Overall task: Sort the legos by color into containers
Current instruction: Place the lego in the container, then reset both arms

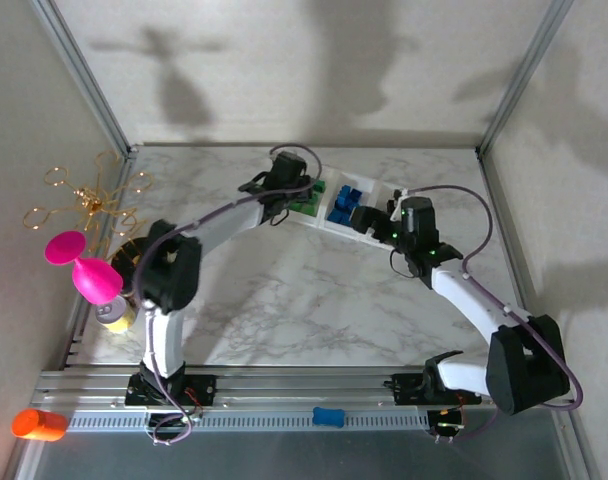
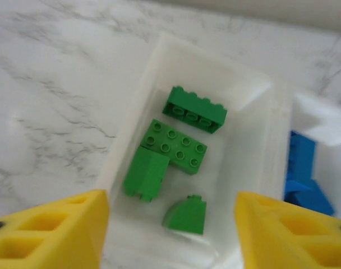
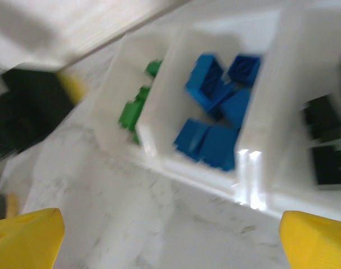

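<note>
Your left gripper (image 2: 170, 227) hangs over the end bin (image 2: 131, 131) of the white tray (image 1: 329, 228), with its yellow fingers (image 2: 53, 230) apart and nothing between them. Four green bricks (image 2: 179, 143) lie loose on that bin's floor. Your right gripper (image 3: 170, 238) stands wide apart and empty above the marble table (image 3: 103, 213), just short of the tray. In its view, blue bricks (image 3: 215, 112) lie piled in the middle bin (image 3: 159, 120), and black bricks (image 3: 325, 140) sit in the bin at the other end.
</note>
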Available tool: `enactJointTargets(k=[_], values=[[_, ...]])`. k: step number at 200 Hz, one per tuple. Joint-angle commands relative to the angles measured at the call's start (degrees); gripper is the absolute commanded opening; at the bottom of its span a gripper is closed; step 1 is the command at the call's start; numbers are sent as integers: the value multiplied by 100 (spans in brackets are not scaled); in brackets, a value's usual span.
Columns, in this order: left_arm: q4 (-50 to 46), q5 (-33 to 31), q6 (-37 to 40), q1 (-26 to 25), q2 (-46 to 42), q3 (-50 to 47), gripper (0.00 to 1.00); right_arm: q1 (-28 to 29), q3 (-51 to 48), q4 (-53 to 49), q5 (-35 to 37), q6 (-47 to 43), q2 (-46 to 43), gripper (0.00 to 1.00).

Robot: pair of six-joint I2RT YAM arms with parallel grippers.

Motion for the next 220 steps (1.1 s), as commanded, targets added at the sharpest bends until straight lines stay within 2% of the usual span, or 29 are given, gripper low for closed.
enactJointTargets(k=[1, 20, 34, 56, 69, 81, 117, 138, 145, 154, 166, 175, 205, 220], values=[[1117, -533, -272, 161, -1327, -1390, 71, -204, 240, -340, 1347, -388, -101, 99], [1465, -1065, -326, 306, -2028, -2360, 84, -413, 83, -95, 2150, -731, -121, 99], [1553, -1654, -203, 378, -2333, -2862, 99, -531, -162, 306, 2825, -978, -140, 99], [2028, -2539, 243, 507, -2506, -3571, 100, -773, -711, 1280, 3532, -1334, -63, 99], [2228, -2902, 374, 659, -2513, -3834, 100, -936, -1016, 1912, 3662, -1524, 81, 99], [2804, -3043, 703, 758, -2580, -4211, 100, -1054, -1281, 2515, 3719, -1682, 274, 99], [4482, -2953, 1539, 1123, -2767, -5160, 100, -1406, -1901, 4091, 3207, -2135, 862, 99], [5098, -2351, 1692, 1446, -2835, -5467, 100, -1675, -2222, 5053, 2675, -2334, 1245, 98], [5335, -2191, 1761, 1508, -2896, -5585, 100, -1762, -2147, 4927, 2450, -2337, 1267, 98], [5700, -1926, 1936, 1603, -2963, -5770, 100, -1808, -2278, 5360, 2237, -2500, 1296, 98], [6223, -1853, 2065, 1712, -3007, -6085, 100, -1862, -2480, 5749, 1947, -2566, 1323, 99], [6120, -1647, 2046, 1810, -3165, -6184, 100, -1864, -2690, 6221, 1694, -2700, 1378, 99], [6619, -1064, 2107, 2038, -3408, -6564, 100, -1863, -3295, 7464, 959, -2981, 1691, 99], [6649, -804, 2176, 2076, -3655, -6788, 100, -1857, -3176, 7176, 927, -3005, 1675, 99]])
